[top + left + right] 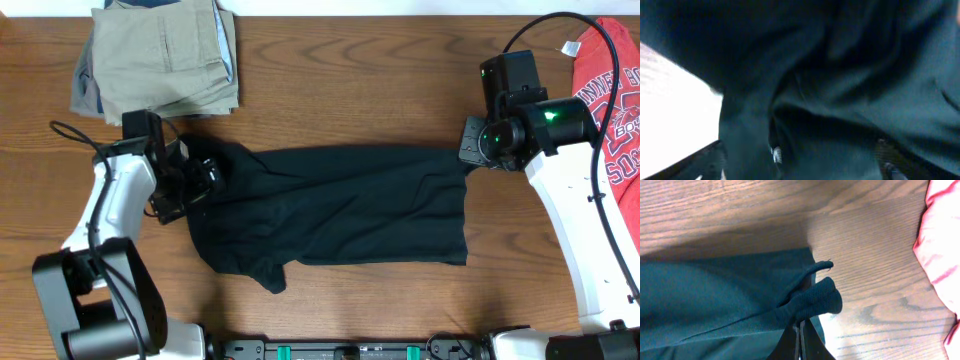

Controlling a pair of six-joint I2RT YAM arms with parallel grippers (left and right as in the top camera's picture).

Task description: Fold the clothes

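Note:
The black T-shirt [340, 205] lies spread across the middle of the wooden table, creased, with a sleeve hanging toward the front edge. My left gripper [192, 178] is at its bunched left end; the left wrist view is filled with dark fabric [840, 100] lying between the fingers. My right gripper [470, 150] is at the shirt's top right corner. In the right wrist view the jaws [801, 330] are shut on a bunched fold of the black shirt [815, 302], lifted well above the wood.
Folded khaki-beige trousers [160, 55] lie at the back left. A red T-shirt with white lettering [612, 100] lies at the right edge, also in the right wrist view [940, 245]. Bare wood shows in front of the black shirt.

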